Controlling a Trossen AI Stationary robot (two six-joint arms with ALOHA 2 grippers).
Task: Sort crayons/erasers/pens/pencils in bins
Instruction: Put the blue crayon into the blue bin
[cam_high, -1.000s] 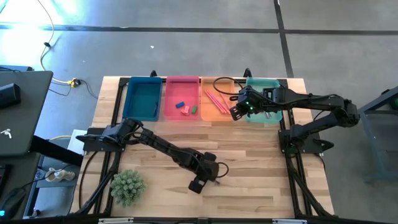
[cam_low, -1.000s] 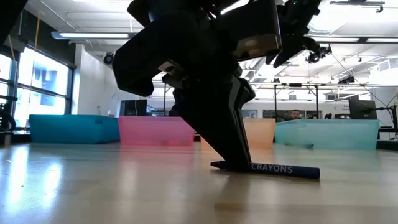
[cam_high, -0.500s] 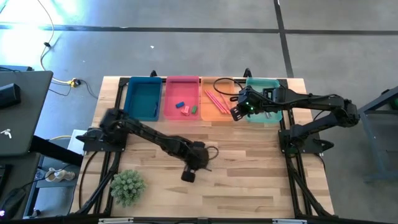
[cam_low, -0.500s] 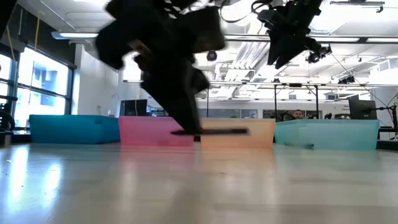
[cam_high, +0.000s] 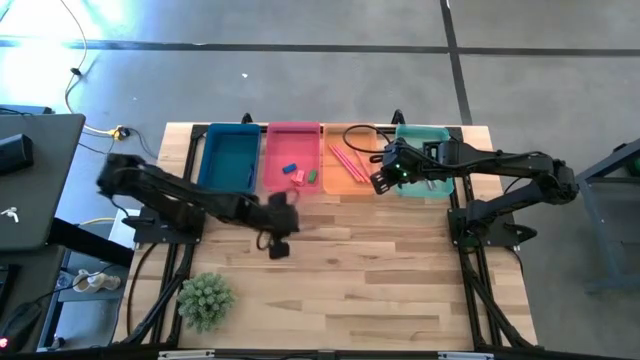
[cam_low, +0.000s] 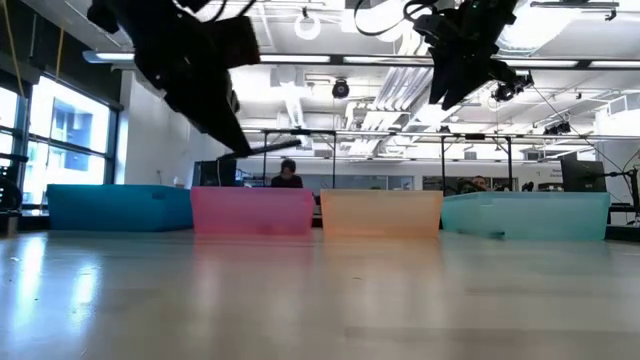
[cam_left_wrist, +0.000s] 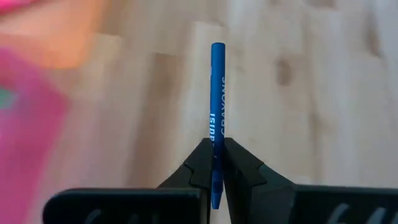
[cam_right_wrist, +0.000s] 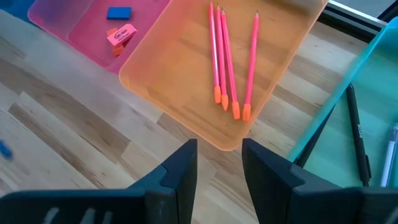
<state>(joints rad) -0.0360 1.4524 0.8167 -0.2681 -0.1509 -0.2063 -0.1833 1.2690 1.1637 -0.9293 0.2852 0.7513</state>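
My left gripper (cam_high: 277, 247) hangs above the table, in front of the pink bin (cam_high: 292, 150), shut on a blue crayon (cam_left_wrist: 217, 93). The crayon also shows in the low view (cam_low: 295, 146). My right gripper (cam_high: 380, 181) is open and empty, high over the near edge between the orange bin (cam_high: 347, 182) and the teal bin (cam_high: 425, 135). The blue bin (cam_high: 230, 160) stands at the far left of the row. Blue (cam_right_wrist: 118, 12) and pink (cam_right_wrist: 122, 34) erasers lie in the pink bin. Pink pencils (cam_right_wrist: 227, 62) lie in the orange bin. My left gripper pinches the blue crayon between its two fingertips (cam_left_wrist: 200, 163), on the wrapper near the crayon's pointed end. Most of the crayon sticks out past the fingertips. The crayon is lifted clear of the table and shows about level in the low view.
Dark pens (cam_right_wrist: 357, 130) lie in the teal bin. A green eraser (cam_high: 312, 176) lies in the pink bin. A small potted plant (cam_high: 205, 298) stands at the table's near left. A black cable (cam_high: 358, 130) loops above the orange bin. A person (cam_low: 288, 175) shows in the room behind.
My left gripper has lifted the blue crayon off the table and carried it up and toward the table's far left, toward the pink and blue bins. The crayon, which lay flat on the wood, now hangs clear. My right gripper has kept still.
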